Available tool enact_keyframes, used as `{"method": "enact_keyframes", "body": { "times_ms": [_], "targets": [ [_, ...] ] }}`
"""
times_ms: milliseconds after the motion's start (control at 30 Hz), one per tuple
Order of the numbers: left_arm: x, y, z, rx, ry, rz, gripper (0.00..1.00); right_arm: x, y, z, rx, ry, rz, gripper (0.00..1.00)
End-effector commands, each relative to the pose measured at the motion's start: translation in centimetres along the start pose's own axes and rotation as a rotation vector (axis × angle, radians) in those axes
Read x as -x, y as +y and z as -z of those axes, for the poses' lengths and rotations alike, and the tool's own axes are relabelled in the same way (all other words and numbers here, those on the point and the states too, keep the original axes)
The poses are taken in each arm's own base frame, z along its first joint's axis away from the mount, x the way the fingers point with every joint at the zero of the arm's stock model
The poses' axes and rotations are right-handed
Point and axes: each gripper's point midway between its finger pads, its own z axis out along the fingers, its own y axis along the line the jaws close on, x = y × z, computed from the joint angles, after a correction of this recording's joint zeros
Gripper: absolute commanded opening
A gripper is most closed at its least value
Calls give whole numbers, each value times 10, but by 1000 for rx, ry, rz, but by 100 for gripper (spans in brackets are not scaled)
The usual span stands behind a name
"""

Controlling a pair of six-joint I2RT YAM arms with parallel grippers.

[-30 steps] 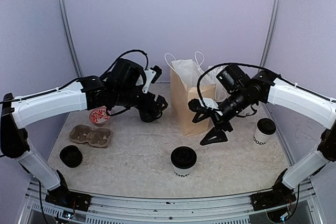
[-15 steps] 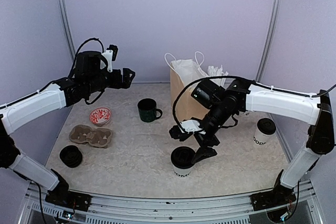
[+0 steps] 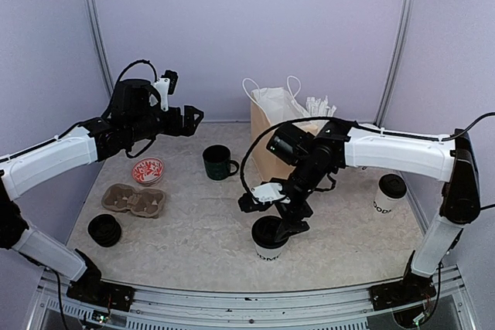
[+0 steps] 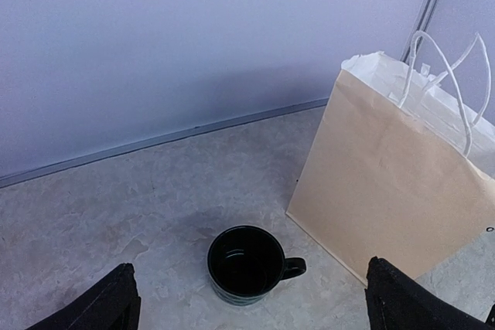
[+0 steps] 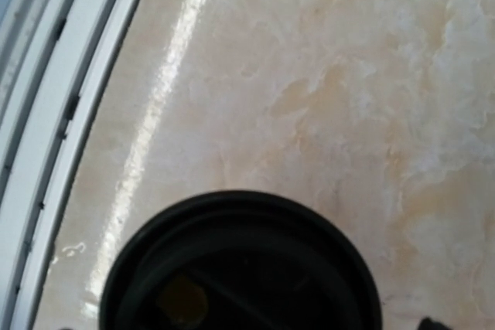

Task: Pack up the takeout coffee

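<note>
Hanging with its jaws wide, your right gripper (image 3: 272, 214) sits just above a coffee cup (image 3: 269, 246) near the front edge of the tabletop (image 3: 201, 222). One finger stands to each side of the black lid (image 5: 240, 268), and nothing is held. In the right wrist view that lid fills the lower part of the frame, with bare tabletop beyond it.

A second coffee cup (image 3: 389, 192) stands by the right edge, well apart from the first. A paper bag (image 3: 267, 148) stands upright toward the back edge, behind the right arm.

Your left gripper (image 3: 189, 117) is likewise wide and empty, raised over the back left of the tabletop. Its wrist view looks down on a dark mug (image 4: 246, 262) standing near the bag.

Along the left edge lie a red-patterned disc (image 3: 147, 169), a cardboard cup carrier (image 3: 135, 199) and, toward the front left corner, a black round piece (image 3: 104, 229).
</note>
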Motion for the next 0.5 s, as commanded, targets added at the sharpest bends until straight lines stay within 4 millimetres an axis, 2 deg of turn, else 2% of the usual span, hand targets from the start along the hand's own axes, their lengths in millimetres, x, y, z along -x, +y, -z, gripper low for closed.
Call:
{"method": "enact_keyframes", "body": {
  "times_ms": [0,467],
  "targets": [
    [13,-2,4,-12,-29,-7,99,-2,4,-7,-3,51,15,94],
    [6,2,-2,5,-2,-12,99,-10,15,-17,20,108,20,80]
  ]
}}
